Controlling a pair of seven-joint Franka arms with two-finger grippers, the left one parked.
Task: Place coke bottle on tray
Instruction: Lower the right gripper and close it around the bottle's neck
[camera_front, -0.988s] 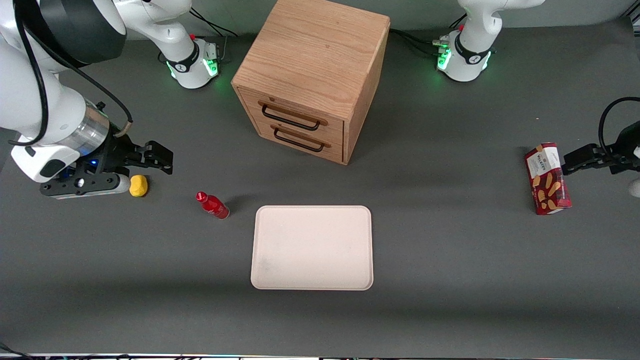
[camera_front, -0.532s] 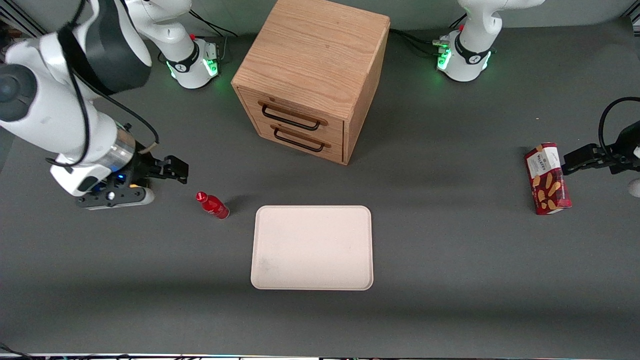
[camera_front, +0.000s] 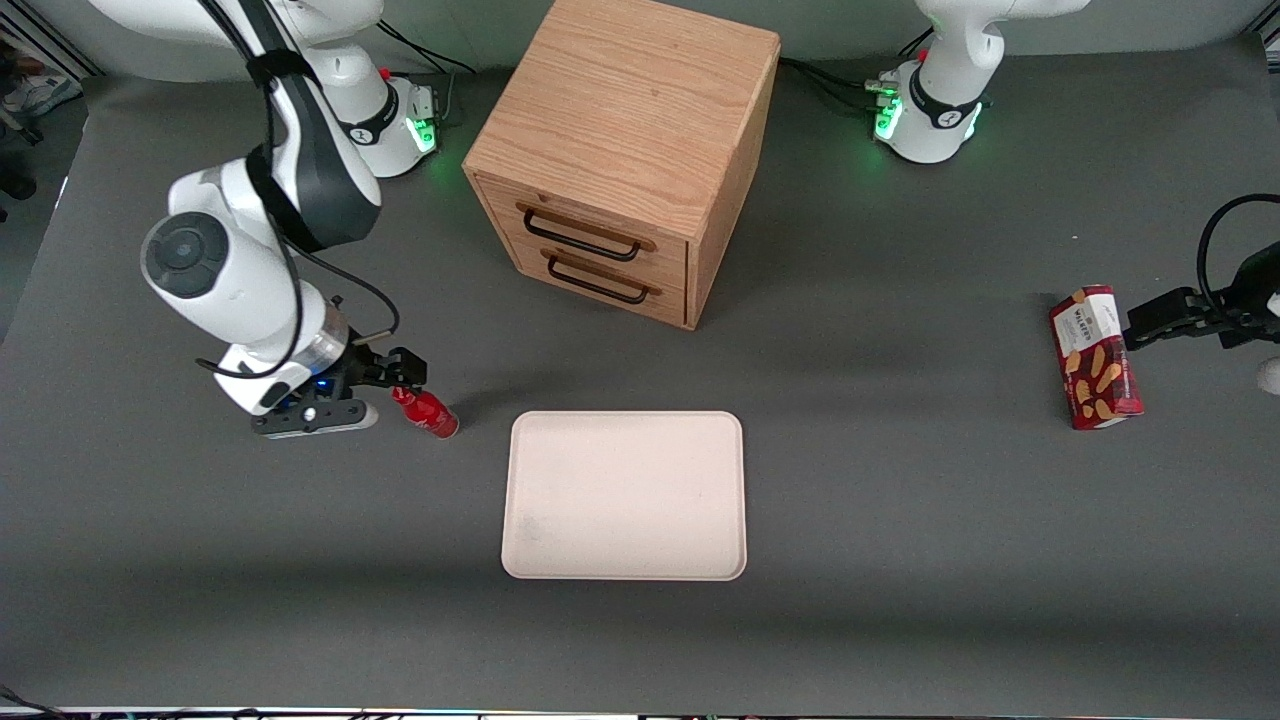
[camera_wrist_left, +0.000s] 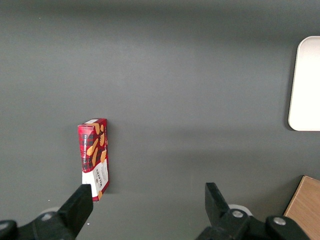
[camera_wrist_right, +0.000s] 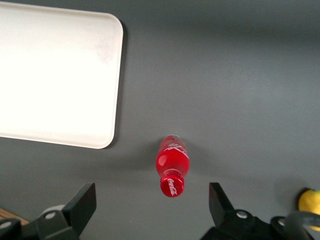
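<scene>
The coke bottle (camera_front: 430, 413) is small, glossy red with a red cap, and stands on the dark table beside the tray's edge that faces the working arm. The right wrist view looks down on the coke bottle (camera_wrist_right: 172, 165), with white lettering on its cap. The tray (camera_front: 625, 495) is a flat, pale cream rectangle and nothing lies on it. My gripper (camera_front: 402, 372) hangs just above the bottle's cap. In the right wrist view the gripper (camera_wrist_right: 151, 202) is open, its fingers (camera_wrist_right: 84, 200) spread wide, and the cap sits in the gap without touching either finger.
A wooden two-drawer cabinet (camera_front: 625, 150) stands farther from the front camera than the tray, both drawers shut. A red snack box (camera_front: 1095, 358) lies toward the parked arm's end. A small yellow lump (camera_wrist_right: 309, 201) sits close to my gripper.
My gripper has travelled from beside the yellow lump toward the bottle, and its fingers now reach the cap. The arm now covers the lump in the front view. Bottle and tray have not moved.
</scene>
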